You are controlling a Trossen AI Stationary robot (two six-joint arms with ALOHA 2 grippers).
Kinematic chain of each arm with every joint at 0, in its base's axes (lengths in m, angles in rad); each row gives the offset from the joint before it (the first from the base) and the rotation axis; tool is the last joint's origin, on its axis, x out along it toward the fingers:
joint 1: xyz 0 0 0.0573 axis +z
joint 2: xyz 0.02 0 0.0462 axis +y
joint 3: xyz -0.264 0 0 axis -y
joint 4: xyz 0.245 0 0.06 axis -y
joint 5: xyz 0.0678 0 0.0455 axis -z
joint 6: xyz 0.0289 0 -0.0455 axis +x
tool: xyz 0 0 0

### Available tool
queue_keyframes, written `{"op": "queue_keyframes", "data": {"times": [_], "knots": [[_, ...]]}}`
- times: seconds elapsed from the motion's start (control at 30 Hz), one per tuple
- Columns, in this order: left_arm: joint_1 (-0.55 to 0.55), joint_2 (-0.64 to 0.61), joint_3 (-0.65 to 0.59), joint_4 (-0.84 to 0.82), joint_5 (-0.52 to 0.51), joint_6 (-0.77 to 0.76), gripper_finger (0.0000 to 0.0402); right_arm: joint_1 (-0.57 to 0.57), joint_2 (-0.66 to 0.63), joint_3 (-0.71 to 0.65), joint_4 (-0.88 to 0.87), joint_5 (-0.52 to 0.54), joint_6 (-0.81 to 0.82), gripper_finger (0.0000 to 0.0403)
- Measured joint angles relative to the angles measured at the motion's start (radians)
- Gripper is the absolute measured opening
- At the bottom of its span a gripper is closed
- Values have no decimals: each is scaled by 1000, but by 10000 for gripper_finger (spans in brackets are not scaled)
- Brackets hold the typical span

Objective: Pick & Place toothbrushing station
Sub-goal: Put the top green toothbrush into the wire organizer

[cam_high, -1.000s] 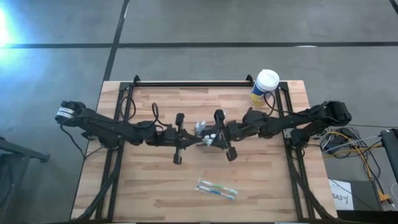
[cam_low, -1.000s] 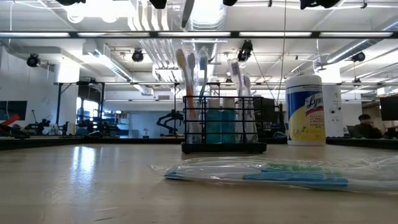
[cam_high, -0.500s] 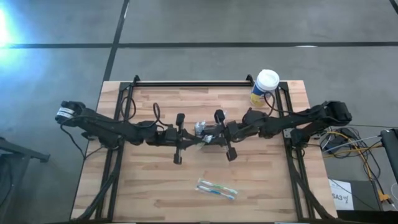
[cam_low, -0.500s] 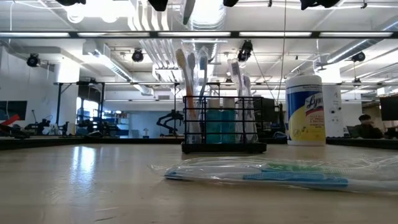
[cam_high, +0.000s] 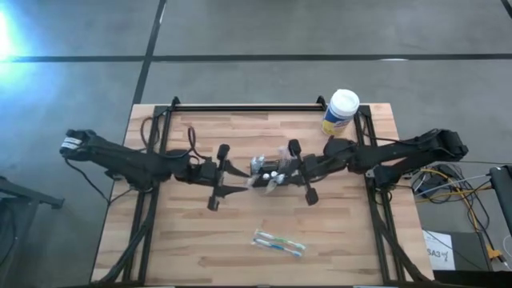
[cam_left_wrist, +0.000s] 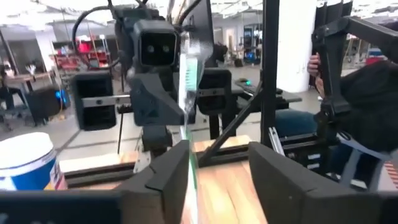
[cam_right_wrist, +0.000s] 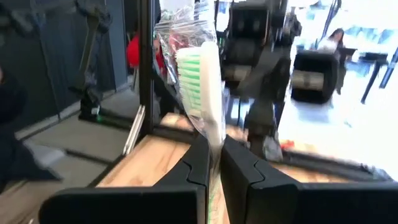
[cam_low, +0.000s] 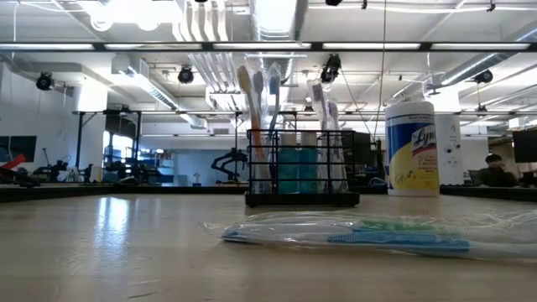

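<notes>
The toothbrushing station (cam_low: 300,168), a black mesh caddy with upright brushes, stands on its base at mid-table (cam_high: 266,165). Just to the right of it my right gripper (cam_right_wrist: 214,142) is shut on a green-and-white toothbrush in a clear wrapper (cam_right_wrist: 200,81). My left gripper (cam_left_wrist: 217,146) stands open on the left of the caddy (cam_high: 242,182). The wrapped brush (cam_left_wrist: 186,74) runs close by one of its fingers (cam_left_wrist: 171,168); I cannot tell whether they touch. A wrapped pack of two toothbrushes lies flat near the table's front. My right gripper pinches the wrapped toothbrush between its two fingers, on the handle just behind the head (cam_right_wrist: 214,149). It comes roughly level from the table's right. The bristle end (cam_right_wrist: 193,78) sticks out past the fingertips, and the brush is clear of the table.
A yellow canister with a white lid (cam_high: 340,112) stands at the table's far right corner (cam_low: 411,149). The flat wrapped pack of two toothbrushes lies near the front edge. Bare wood shows at the near left and near right.
My right gripper has shut on the wrapped toothbrush and drawn a little toward the table's right edge. My left gripper has opened, let go of the brush and pulled back toward the left edge. The caddy has stayed put.
</notes>
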Motion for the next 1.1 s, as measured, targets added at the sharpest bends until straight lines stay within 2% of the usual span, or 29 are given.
{"op": "queue_keyframes", "data": {"times": [0.13,0.23,0.33,0.4,0.47,0.6,0.63,0.87,1.1], "knots": [[-3,-109,0,-149,0,-25,196,0,-68,-1,-133,3,0,13],[-3,-197,-1,-258,0,-42,201,0,-121,-1,-216,28,2,13],[-5,-283,-13,-356,1,-54,191,0,-163,-1,-289,95,-2,13],[-15,-337,-46,-366,-2,-54,168,0,-179,-16,-321,156,-2,13],[-23,-397,-100,-356,-21,-46,130,0,-184,-38,-315,192,-2,13],[-25,-514,-232,-257,-51,-45,26,0,-186,-95,-282,253,2,13],[-24,-538,-265,-223,-52,-53,14,0,-186,-110,-274,276,9,13],[-25,-660,-462,-39,-50,-97,15,-3,-179,-203,-137,363,18,13],[-25,-705,-528,3,-49,-116,15,-3,-179,-265,-124,470,41,13]]}}
